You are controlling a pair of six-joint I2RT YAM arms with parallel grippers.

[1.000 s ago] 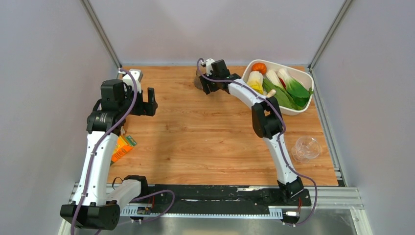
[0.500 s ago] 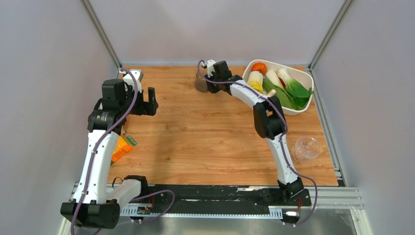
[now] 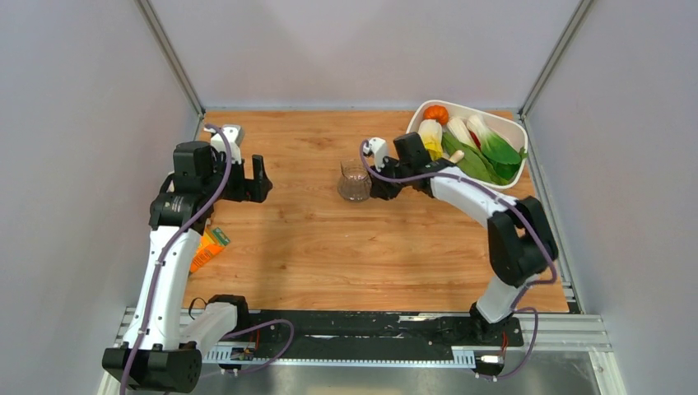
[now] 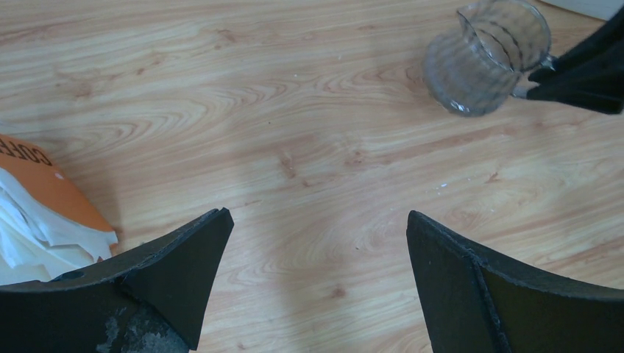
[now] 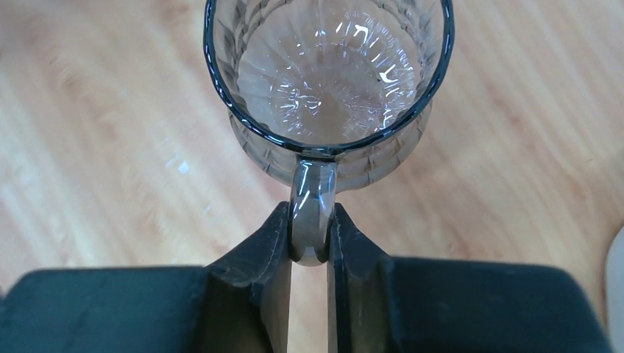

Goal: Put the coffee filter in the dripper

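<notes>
A wooden table (image 3: 329,247) with a warm orange-brown grain filled the middle of the enclosure. Plain grey-lilac walls (image 3: 362,49) rose behind it and on both its sides, meeting at two slanted aluminium posts (image 3: 170,53) that ran up from the table's far corners. Along the table's near edge lay a black strip (image 3: 370,325) on a silver slotted rail (image 3: 568,329), with a brushed metal sheet (image 3: 370,380) below that. The light was soft and even, leaving only faint shadows on the wood.

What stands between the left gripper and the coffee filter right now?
Nothing visible: only bare table lies between them. The open left gripper hovers beside the coffee filter, whose white sheets stick out from the orange packet. The glass jug is off to the other side.
</notes>
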